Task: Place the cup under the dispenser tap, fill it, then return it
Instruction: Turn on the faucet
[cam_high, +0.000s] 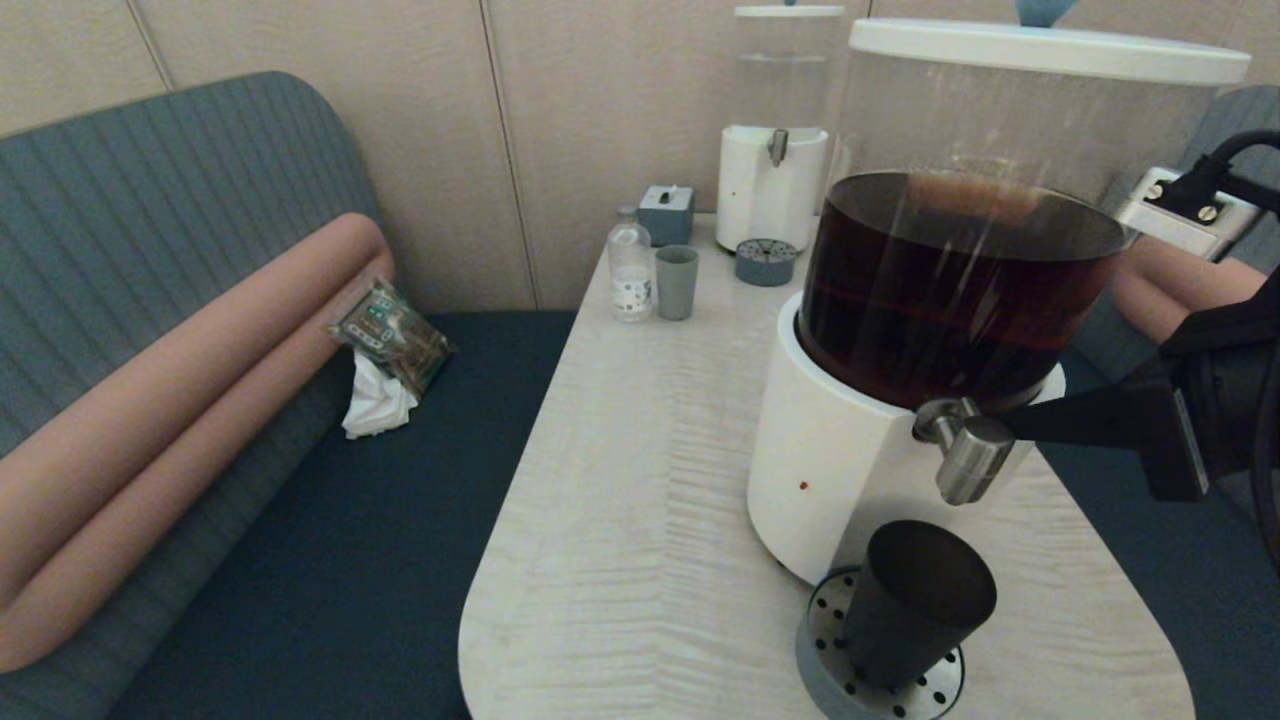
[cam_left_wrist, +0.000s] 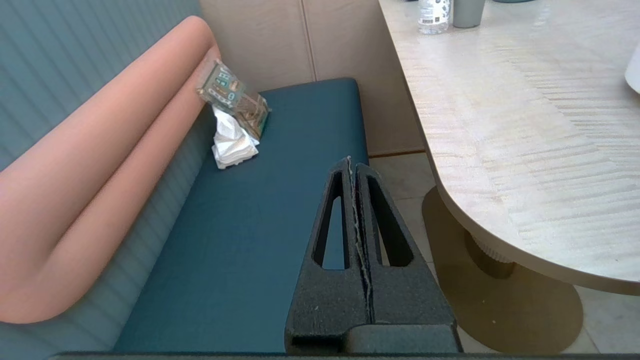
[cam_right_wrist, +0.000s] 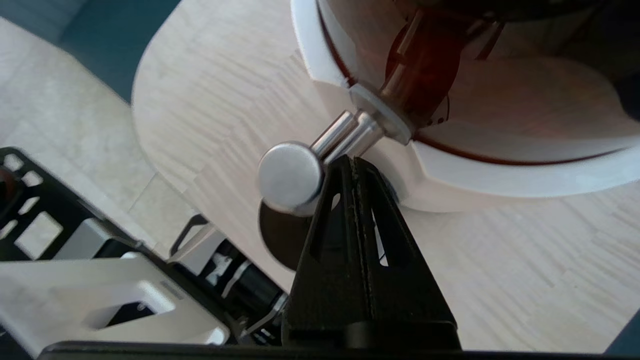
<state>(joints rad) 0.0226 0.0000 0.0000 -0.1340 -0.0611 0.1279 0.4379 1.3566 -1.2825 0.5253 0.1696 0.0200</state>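
The black cup (cam_high: 915, 600) stands upright on the round perforated drip tray (cam_high: 825, 612), directly below the brushed-steel dispenser tap (cam_high: 968, 455) of the big white-based dispenser (cam_high: 830, 470) holding dark brown liquid. My right gripper (cam_high: 1010, 425) reaches in from the right, shut, with its tips against the tap's side. In the right wrist view the gripper (cam_right_wrist: 354, 161) touches the tap (cam_right_wrist: 290, 175) just behind its round cap, and the cup (cam_right_wrist: 277, 240) shows dark below. No stream of liquid is visible. My left gripper (cam_left_wrist: 350, 162) hangs shut and empty over the blue bench, left of the table.
At the table's (cam_high: 640, 480) far end stand a clear-liquid dispenser (cam_high: 778, 130), its small tray (cam_high: 765, 262), a grey-green cup (cam_high: 676, 282), a bottle (cam_high: 630, 265) and a tissue box (cam_high: 666, 213). A packet and tissue (cam_high: 390, 335) lie on the bench.
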